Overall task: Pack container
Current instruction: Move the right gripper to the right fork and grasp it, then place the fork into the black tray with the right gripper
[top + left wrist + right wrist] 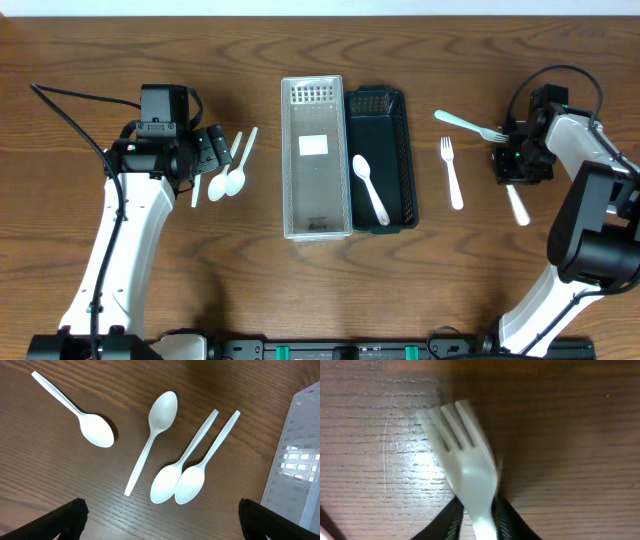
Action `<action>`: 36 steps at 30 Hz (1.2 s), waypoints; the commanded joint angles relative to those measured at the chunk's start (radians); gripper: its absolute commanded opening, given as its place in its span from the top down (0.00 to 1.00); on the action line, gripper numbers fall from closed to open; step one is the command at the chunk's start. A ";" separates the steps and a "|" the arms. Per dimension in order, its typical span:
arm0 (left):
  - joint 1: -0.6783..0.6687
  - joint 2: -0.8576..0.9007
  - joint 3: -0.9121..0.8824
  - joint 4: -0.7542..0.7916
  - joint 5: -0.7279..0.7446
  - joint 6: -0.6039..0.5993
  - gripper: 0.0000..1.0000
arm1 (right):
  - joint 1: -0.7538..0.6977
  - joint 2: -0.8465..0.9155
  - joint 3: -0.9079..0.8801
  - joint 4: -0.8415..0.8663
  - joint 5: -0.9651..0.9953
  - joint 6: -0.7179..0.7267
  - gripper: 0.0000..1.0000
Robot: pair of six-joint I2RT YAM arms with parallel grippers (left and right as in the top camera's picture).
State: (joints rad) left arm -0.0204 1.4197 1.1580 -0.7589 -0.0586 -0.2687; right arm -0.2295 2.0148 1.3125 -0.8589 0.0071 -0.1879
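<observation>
Left gripper (208, 157): jaws wide apart, empty, over four loose spoons (172, 477). Mid-table, clear tray (316, 155) and dark tray (397, 130) sit side by side, with one spoon (370, 188) in the dark one. Two forks (452, 172) lie loose right of the trays. Right gripper (519, 168): clamped on a fork (465, 472) just behind the tines. Thin plastic, so probably light, slick and bendy. Pinch the handle's side edges, gently.
</observation>
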 commanded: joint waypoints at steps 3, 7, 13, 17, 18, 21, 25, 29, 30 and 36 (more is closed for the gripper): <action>0.005 0.006 0.018 -0.003 -0.001 0.005 0.02 | 0.012 0.036 -0.037 -0.038 -0.033 0.090 0.97; 0.005 0.006 0.018 -0.003 -0.001 0.005 0.02 | 0.022 -0.019 0.017 -0.116 -0.035 0.132 0.98; 0.005 0.006 0.018 -0.003 -0.001 0.005 0.02 | 0.119 -0.205 0.132 -0.252 -0.044 0.132 0.99; 0.005 0.006 0.018 -0.003 -0.001 0.005 0.02 | 0.254 -0.350 0.193 -0.250 -0.149 0.137 0.99; 0.005 0.006 0.018 -0.003 -0.001 0.005 0.02 | 0.293 -0.381 0.196 -0.225 -0.171 0.156 0.99; 0.005 0.006 0.018 -0.003 -0.001 0.005 0.02 | 0.401 -0.422 0.196 -0.148 -0.176 0.259 0.99; 0.005 0.006 0.018 -0.003 -0.001 0.005 0.02 | 0.507 -0.396 0.172 -0.098 -0.175 0.378 0.99; 0.005 0.006 0.018 -0.003 -0.001 0.005 0.02 | 0.612 -0.316 0.109 -0.047 -0.159 0.521 0.99; 0.005 0.006 0.018 -0.003 -0.001 0.005 0.02 | 0.631 -0.293 0.095 -0.024 -0.153 0.534 0.99; 0.005 0.006 0.018 -0.003 -0.001 0.005 0.02 | 0.702 -0.179 0.078 0.051 -0.153 0.547 0.81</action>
State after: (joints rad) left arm -0.0204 1.4197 1.1580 -0.7589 -0.0586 -0.2657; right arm 0.4538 1.8286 1.3914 -0.8238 -0.1543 0.3164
